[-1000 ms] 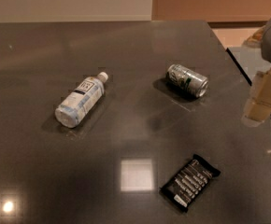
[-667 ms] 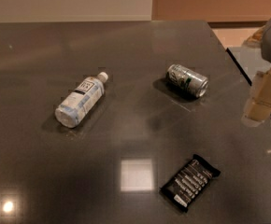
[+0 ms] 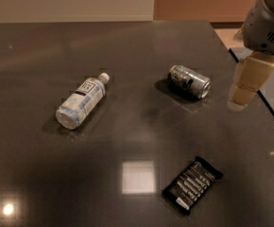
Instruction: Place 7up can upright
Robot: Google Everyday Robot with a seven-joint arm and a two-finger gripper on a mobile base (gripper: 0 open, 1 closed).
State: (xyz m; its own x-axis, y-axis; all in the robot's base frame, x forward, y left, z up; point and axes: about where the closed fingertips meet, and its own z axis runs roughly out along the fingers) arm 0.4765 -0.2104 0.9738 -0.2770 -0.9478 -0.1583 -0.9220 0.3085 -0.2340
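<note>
Gripper (image 3: 239,100) hangs over the right edge of the dark glossy table (image 3: 42,46), touching nothing; it is fully open. The 7up can (image 3: 189,81) lies on its side near it, to its left. Plastic bottle (image 3: 81,101) lies farther left, dark wrapped bar (image 3: 192,185) at the near side. Pale wall (image 3: 66,1) at the far side.

7up can (image 3: 189,82): shiny silver, with green and white markings along its side.
hand (image 3: 241,96): cream-beige; it hangs over the right edge of the bench, right of the can and apart from it.
arm housing (image 3: 267,18): pale grey with a dark slotted grille.
bottle (image 3: 82,100): clear, with a white cap and a white label bearing a black band.
wrapper (image 3: 192,184): glossy black with white lettering.
bench (image 3: 42,51): dark grey-brown, glossy, with pale square and round light reflections.
wall (image 3: 71,1): cream on the left, orange-tan on the right.
</note>
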